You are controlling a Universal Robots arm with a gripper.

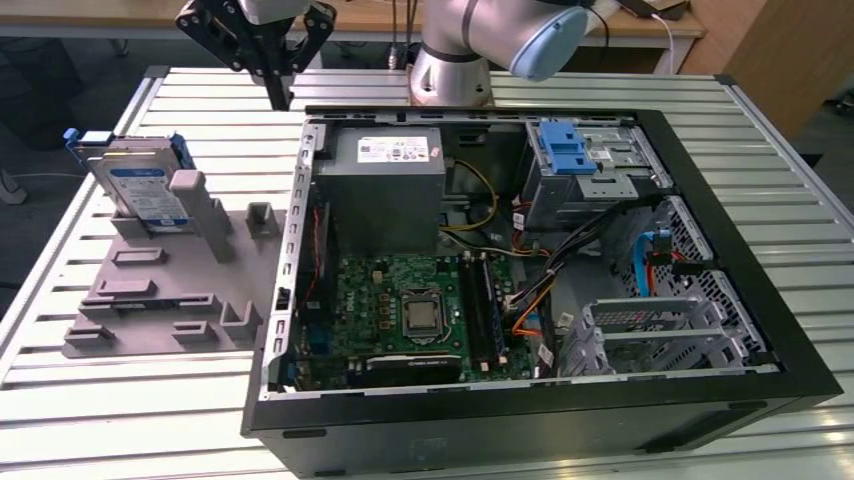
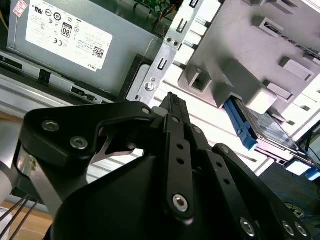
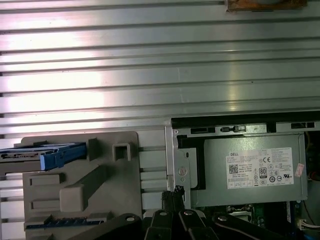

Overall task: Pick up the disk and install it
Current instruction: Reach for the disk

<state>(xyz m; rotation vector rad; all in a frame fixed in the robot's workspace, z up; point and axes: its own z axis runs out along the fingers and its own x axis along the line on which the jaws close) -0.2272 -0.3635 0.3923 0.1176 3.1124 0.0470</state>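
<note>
Disk [image 1: 144,185] upright in the gray fixture [image 1: 160,300] at the exterior view's left, well apart from gripper [image 1: 279,98] hanging over the slatted table [image 1: 120,410] near the open computer case [image 1: 534,425]. Second wrist view: jaws pressed together, gripping nothing, disk [image 2: 267,129] in its blue frame beyond the fixture. First wrist view: closed fingertips [image 3: 175,194] by the case's edge, disk [image 3: 47,152] at the fixture's far side.

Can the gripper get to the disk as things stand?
Probably yes. The disk stands upright in the gray holder, top edge exposed, nothing above it. The gripper hangs above the table beside the case, shut and empty; it would need to open.
</note>
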